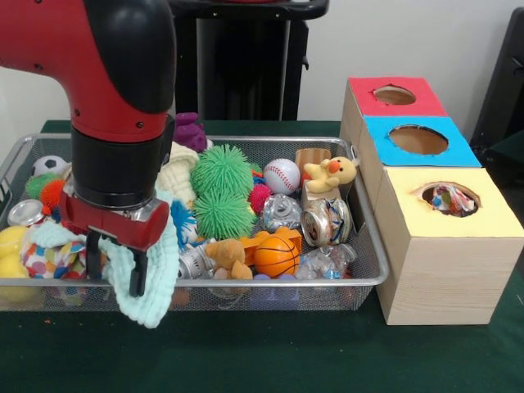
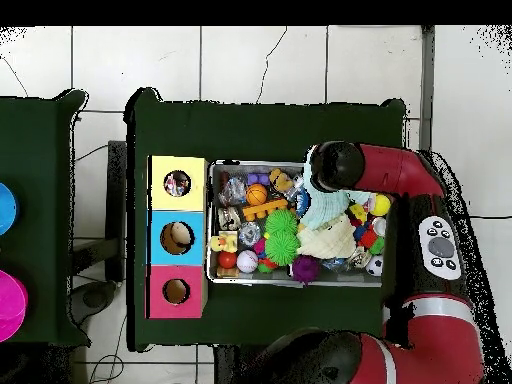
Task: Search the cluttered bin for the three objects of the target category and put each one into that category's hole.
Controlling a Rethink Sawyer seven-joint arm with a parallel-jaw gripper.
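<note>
My jaws [image 1: 115,264] hang over the left end of the wire tray [image 1: 370,274], seen from the front. The two dark fingers [image 1: 137,274] point down with a gap between them, nothing clamped in that gap: jaws released. A mint waffle cloth [image 1: 155,286] drapes behind and beside the fingers and spills over the tray's near rim; whether it touches them cannot be determined.

Just left of my jaws lies a small white cloth with coloured patches [image 1: 51,258], resting against a yellow toy [image 1: 11,250] at the tray's left end. A second printed cloth [image 1: 449,199] sits inside the hole in the yellow-topped box [image 1: 442,246], which stands on the desk [image 1: 262,352] beside the tray's right end, in line with the blue-topped box [image 1: 417,141] and red-topped box [image 1: 391,96].

Other tray contents: two green spiky balls [image 1: 221,192], a basketball [image 1: 277,255], a baseball [image 1: 282,175], crushed cans [image 1: 326,221], a plush duck [image 1: 332,173].
</note>
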